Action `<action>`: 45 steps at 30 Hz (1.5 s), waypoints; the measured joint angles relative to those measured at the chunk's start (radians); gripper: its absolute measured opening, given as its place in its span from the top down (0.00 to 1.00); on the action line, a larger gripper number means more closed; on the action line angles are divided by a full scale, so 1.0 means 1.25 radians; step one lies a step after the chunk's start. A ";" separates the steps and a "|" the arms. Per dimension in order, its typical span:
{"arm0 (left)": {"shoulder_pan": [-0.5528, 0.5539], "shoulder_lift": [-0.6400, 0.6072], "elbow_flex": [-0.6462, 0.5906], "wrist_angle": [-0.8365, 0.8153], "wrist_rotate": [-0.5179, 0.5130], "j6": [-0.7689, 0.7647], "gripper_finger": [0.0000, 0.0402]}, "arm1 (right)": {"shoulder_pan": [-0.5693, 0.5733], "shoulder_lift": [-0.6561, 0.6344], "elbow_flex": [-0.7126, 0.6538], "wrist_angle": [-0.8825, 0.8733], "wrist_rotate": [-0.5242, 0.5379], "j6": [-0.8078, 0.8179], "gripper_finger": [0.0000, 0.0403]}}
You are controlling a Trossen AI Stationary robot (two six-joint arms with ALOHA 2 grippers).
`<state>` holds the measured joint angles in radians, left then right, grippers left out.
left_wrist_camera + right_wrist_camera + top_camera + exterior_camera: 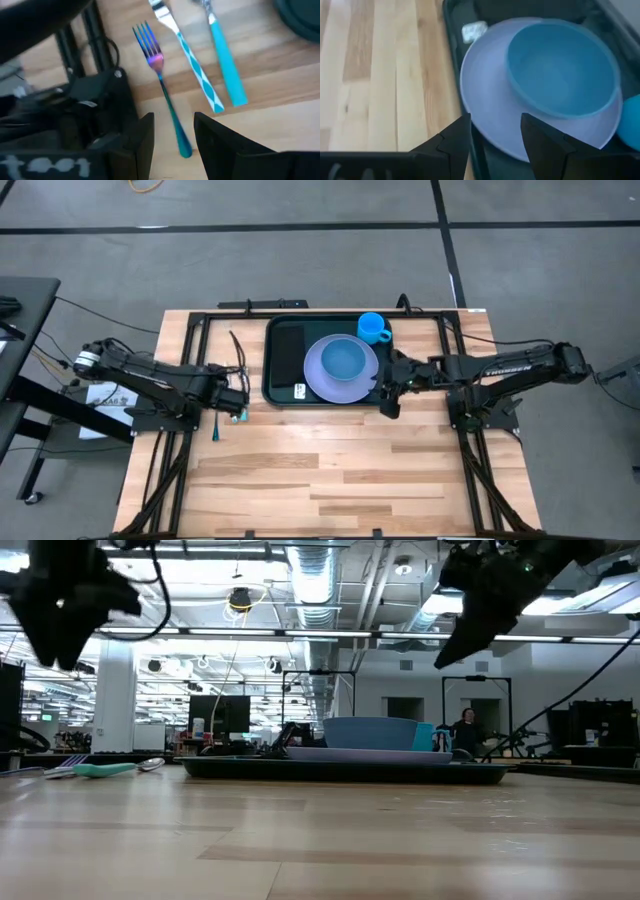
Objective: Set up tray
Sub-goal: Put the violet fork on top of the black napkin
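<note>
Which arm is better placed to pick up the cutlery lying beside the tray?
The left. Its open gripper hovers right over the fork, beside the tray. The right gripper is open too, but hangs over the tray's opposite edge by the plate.

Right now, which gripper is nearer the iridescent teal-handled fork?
Left. The left gripper hovers open directly over the fork's handle end, beside the dark green-black plastic tray. The right gripper sits open at the tray's opposite edge.
</note>
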<state>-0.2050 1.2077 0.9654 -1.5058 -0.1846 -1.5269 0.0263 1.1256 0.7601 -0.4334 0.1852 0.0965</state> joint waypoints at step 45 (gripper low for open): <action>0.061 0.090 -0.212 0.252 0.039 0.068 0.68 | 0.010 0.061 0.000 0.019 0.000 -0.056 0.59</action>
<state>-0.1291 1.3196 0.7010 -1.1904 -0.1356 -1.4415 0.0387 1.2015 0.7601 -0.4102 0.1848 0.0261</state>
